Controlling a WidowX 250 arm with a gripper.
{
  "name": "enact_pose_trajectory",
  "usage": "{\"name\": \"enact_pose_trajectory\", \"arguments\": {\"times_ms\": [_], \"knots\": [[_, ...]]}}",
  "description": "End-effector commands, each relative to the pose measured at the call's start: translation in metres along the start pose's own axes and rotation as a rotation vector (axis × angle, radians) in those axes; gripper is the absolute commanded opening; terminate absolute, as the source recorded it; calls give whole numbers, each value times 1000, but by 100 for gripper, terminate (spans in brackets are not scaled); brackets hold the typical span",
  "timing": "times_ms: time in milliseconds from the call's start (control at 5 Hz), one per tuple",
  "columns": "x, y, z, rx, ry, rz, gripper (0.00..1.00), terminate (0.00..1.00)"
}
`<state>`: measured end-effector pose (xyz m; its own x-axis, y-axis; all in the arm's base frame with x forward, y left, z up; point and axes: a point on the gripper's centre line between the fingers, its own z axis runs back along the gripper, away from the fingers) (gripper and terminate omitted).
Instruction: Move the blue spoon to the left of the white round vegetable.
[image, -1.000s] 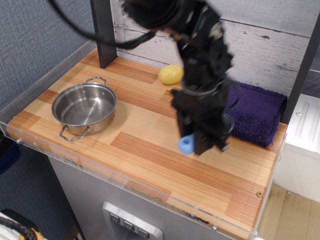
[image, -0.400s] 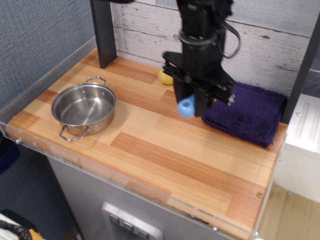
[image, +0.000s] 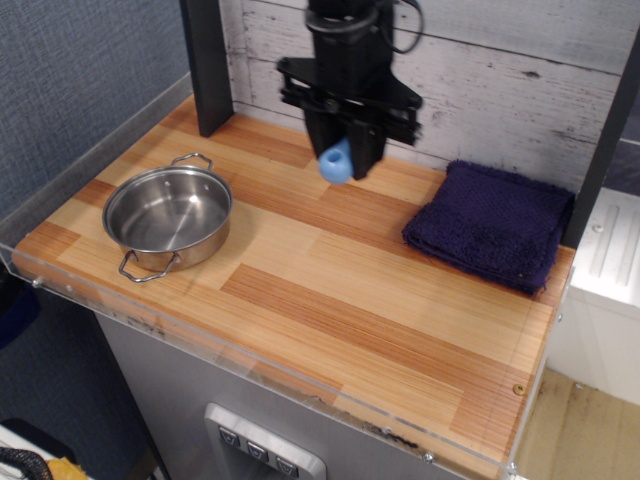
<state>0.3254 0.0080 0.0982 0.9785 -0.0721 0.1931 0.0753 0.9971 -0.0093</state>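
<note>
My gripper (image: 342, 160) is shut on the blue spoon (image: 337, 163), whose hollow light-blue handle end sticks out below the fingers. The spoon's bowl is hidden inside the gripper. The gripper hangs above the back middle of the wooden table, lifted off the surface. The white round vegetable is hidden behind the gripper and arm.
A steel pot (image: 169, 214) with two handles sits at the left of the table (image: 330, 300). A folded purple cloth (image: 494, 222) lies at the back right. A dark post (image: 208, 60) stands at the back left. A clear plastic rim runs along the table's front edge.
The gripper has carried the blue spoon up from the table's middle right, then back and left. It now covers the vegetable, and the purple cloth is fully uncovered.
</note>
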Motion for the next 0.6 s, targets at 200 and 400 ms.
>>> {"name": "enact_pose_trajectory", "arguments": {"times_ms": [200,400], "knots": [[0,44,13,60,-29,445,0,0],[-1,53,10,113,-18,595,0,0]]}}
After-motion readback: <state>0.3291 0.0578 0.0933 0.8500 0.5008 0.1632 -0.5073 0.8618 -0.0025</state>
